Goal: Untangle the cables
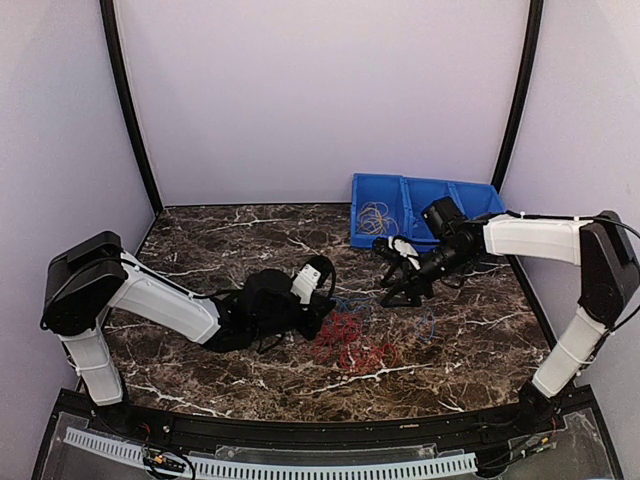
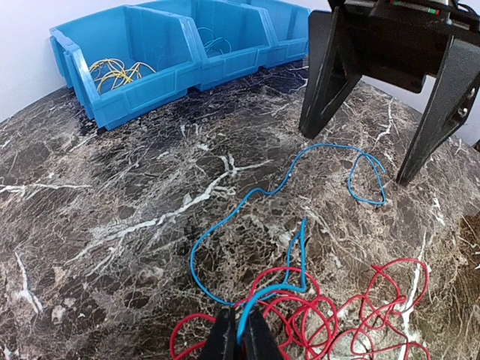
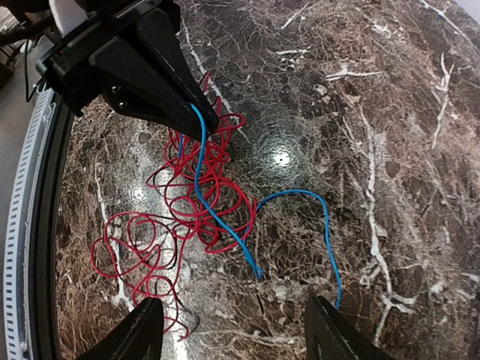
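Item: blue cable [image 2: 302, 251], pinched in my left jaws, right jaws spread above its far loop; best drawn slowly clear of the red cable [image 2: 300, 307] tangle.

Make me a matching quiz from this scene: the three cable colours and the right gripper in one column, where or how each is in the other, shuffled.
1. blue cable
2. red cables
3. yellow cables
4. right gripper

A. open, above the table
B. inside a blue bin
C. pinched by the left gripper
D. heaped loose on the table

Pairs: 1-C, 2-D, 3-B, 4-A
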You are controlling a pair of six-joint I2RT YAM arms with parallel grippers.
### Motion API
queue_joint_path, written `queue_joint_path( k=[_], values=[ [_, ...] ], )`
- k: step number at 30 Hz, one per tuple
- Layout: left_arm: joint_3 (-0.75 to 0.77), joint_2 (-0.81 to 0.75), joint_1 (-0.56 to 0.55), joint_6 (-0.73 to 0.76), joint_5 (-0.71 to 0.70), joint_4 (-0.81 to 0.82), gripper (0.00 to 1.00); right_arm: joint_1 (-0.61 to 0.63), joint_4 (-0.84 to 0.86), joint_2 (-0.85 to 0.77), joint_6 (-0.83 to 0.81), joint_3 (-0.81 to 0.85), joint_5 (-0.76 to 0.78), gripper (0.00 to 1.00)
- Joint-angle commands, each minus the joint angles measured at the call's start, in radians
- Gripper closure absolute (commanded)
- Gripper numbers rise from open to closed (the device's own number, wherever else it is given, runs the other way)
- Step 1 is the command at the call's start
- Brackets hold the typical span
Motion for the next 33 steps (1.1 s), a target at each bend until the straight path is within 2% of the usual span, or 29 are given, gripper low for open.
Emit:
queue_joint_path(
  k=[1,7,10,12,13,14,15,21,27,33],
  values=[
    [0.014,-0.038,-0.001,0.0,0.01,-0.007,0.93,0.037,0.042,0.077,0.007,0.05,-0.028,0.32],
    [0.006,-0.044,-0.001,0.0,0.008,-0.003,0.93,0.077,0.066,0.155,0.005,0.064,-0.014,0.29],
    [0.002,-0.048,-0.001,-0.001,0.006,0.0,0.93,0.084,0.082,0.191,0.027,0.074,-0.01,0.37],
    [-0.001,-0.049,-0.001,-0.001,0.004,0.003,0.93,0.084,0.085,0.21,0.039,0.09,-0.008,0.55],
    [-0.003,-0.048,-0.001,-0.001,0.002,0.003,0.93,0.084,0.096,0.215,0.055,0.097,0.011,0.75],
    [-0.003,-0.047,-0.001,-0.001,0.003,0.002,0.93,0.085,0.099,0.216,0.065,0.106,0.024,0.9],
    [-0.004,-0.046,-0.001,0.002,0.003,0.002,0.93,0.084,0.092,0.211,0.067,0.118,0.038,1.0],
    [-0.018,-0.027,-0.002,0.007,-0.005,-0.027,0.91,0.055,0.011,0.039,0.047,0.241,0.1,1.0],
    [-0.045,0.024,-0.001,-0.014,0.007,-0.01,0.91,-0.016,-0.109,-0.069,0.061,0.504,-0.009,1.0],
    [-0.063,0.048,-0.001,-0.04,0.022,0.009,0.91,-0.082,-0.189,-0.073,0.099,0.74,-0.131,1.0]
  ],
)
